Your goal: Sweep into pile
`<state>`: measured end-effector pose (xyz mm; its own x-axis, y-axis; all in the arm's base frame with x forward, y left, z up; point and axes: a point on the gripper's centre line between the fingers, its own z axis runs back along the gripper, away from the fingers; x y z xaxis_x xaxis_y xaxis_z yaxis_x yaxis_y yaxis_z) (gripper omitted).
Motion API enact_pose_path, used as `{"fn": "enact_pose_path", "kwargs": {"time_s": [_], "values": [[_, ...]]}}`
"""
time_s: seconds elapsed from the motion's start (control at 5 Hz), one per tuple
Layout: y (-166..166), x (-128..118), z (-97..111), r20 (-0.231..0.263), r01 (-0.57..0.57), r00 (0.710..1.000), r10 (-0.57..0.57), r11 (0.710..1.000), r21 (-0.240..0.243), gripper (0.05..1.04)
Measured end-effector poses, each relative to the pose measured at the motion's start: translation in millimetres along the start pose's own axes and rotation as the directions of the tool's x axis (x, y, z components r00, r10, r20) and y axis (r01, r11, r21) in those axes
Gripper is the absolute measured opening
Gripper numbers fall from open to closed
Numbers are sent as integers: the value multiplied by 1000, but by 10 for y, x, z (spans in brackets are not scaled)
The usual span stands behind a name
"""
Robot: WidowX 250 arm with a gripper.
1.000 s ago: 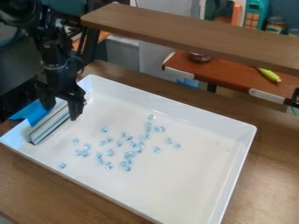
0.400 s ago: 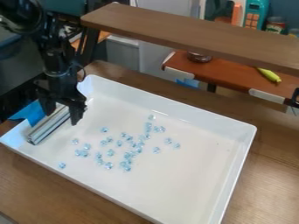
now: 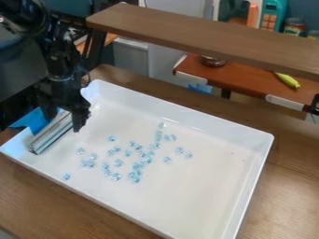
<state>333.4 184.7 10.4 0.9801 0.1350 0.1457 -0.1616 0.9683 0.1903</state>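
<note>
We see the black two-finger gripper (image 3: 63,122) pointing down at the far left corner of the tray, its fingers spread well apart and the upper end of a long, silvery ribbed metal bar (image 3: 50,134) lying between them; we cannot tell whether either finger touches the bar, and we make out nothing clamped. Above the gripper, the black arm (image 3: 61,65) comes in from the upper left. The bar lies aslant inside the large white rectangular tray (image 3: 199,186), along its left side, its lower end near the left corner. Just outside that side we have a bright blue flat piece (image 3: 31,120), partly behind the gripper. Across the left and middle of the tray floor we find the small, clear, pale blue pieces (image 3: 148,159), loosely scattered; some of them cluster in the middle, a few sit off to the right, and one lies alone beside the near wall. The tray rests on a brown wood-grain table (image 3: 280,168). Farther back, we see a long brown wooden shelf (image 3: 199,32) crossing above the table, and beyond it a reddish-brown counter (image 3: 243,79) with pale edging, bearing a slender yellow-green object (image 3: 287,80) and a small dark round dish (image 3: 212,61). Behind those stands a teal toy-like box with orange buttons (image 3: 272,15).
</note>
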Motion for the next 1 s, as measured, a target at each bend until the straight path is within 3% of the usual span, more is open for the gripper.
{"fn": "enact_pose_path", "kwargs": {"time_s": [1.0], "values": [[41,-111,-210,-37,29,999,-27,998,56,966]]}}
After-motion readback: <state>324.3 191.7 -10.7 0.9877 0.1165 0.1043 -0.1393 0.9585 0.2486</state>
